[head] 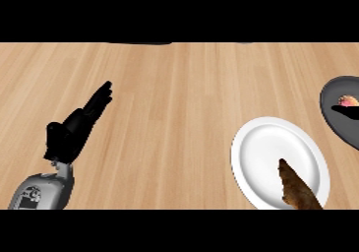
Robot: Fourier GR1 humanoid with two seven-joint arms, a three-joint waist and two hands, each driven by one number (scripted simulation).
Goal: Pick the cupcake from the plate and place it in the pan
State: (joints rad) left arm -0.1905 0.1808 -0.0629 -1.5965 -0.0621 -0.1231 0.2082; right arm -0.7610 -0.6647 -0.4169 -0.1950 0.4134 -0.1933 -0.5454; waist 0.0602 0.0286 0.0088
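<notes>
Note pink-topped cupcake (pixel 348 101) inside dark grey round pan (pixel 334 118), 3 o'clock edge. White oval plate (pixel 269 147) at 5 o'clock. Right hand (pixel 350 113): black fingers beside cupcake, grasp indeterminate. Left hand (pixel 74 130) at 8 o'clock, fingers straight, released.

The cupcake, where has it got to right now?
In the head view the cupcake sits in the dark pan at the far right edge, just beyond the white plate, with black fingers right beside it.

Left hand (pixel 74 129): matte black, slim segmented fingers and a blocky black palm. A thin silver wrist link joins it to a rounded grey forearm (pixel 43 193) with a dark inset panel bearing small light markings.
</notes>
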